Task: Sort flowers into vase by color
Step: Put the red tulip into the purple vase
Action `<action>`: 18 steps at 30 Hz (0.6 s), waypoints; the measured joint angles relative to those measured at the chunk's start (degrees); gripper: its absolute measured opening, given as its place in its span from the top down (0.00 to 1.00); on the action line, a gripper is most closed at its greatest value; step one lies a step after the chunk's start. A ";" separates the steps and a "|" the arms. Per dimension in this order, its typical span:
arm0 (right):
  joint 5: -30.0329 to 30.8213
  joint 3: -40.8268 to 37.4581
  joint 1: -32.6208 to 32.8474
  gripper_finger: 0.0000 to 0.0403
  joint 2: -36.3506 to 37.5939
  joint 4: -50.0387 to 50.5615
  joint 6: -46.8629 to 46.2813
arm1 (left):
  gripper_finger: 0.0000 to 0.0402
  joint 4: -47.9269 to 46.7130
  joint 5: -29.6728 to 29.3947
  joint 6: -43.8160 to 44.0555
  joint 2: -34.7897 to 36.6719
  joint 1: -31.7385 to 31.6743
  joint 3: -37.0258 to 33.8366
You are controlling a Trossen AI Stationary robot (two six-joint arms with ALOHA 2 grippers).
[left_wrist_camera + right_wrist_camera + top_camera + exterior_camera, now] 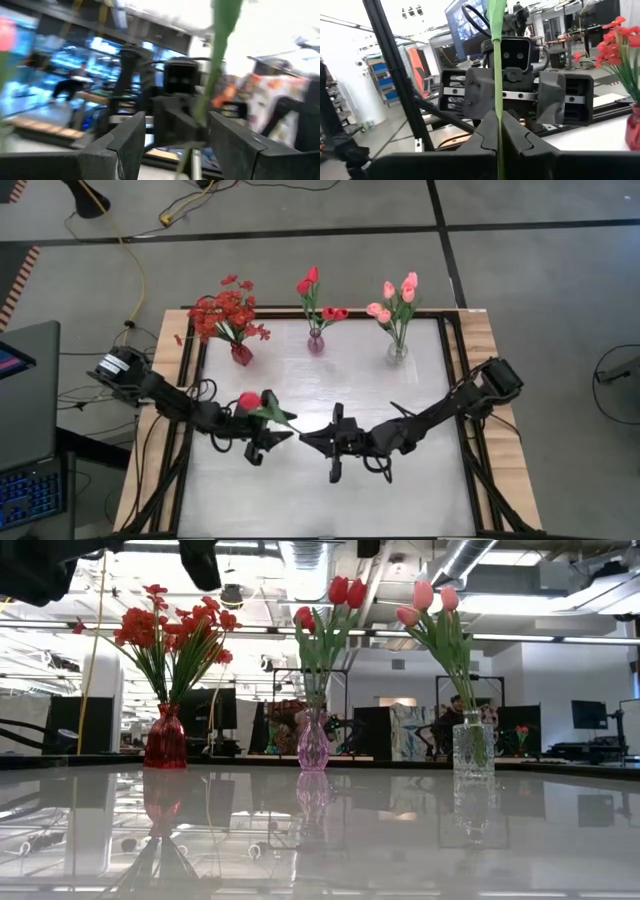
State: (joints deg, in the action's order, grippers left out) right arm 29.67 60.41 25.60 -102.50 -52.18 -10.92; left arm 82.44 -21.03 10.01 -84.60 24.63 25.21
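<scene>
While pinched, tulip stem (pixel 497 90) in right claw (pixel 499 131).

Table top (pixel 400 490): you see a pale, smooth, glossy sheet; in the low view it mirrors the vases and ceiling lights.
Table edge (pixel 485 340): light wood, matt, grain faint.
Frame rails (pixel 452 350): dark, dull finish, metal-like.
Red vase (pixel 165 740): glossy, see-through red, looks like glass.
Purple vase (pixel 313 744): clear tinted glass, shiny.
Clear vase (pixel 473 748): colourless glass, ribbed or cut surface.
Flowers (pixel 170 635): you get a cloth-like matt look on the petals; stems look plastic.
Stem (pixel 497 75): smooth green plastic, slight sheen.
Right gripper (pixel 499 131): fingers matt black plastic.
Left gripper (pixel 175 140): fingers dark, dull.
Floor (pixel 540 280): grey, matt.
</scene>
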 joint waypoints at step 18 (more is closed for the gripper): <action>-0.35 0.01 -0.65 0.93 0.00 0.74 0.26 | 0.51 -5.00 4.59 -8.85 0.02 -0.38 6.54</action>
State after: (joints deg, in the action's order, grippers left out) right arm 29.32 60.42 24.95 -102.50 -51.44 -10.66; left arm 77.44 -16.44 1.16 -84.58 24.25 31.75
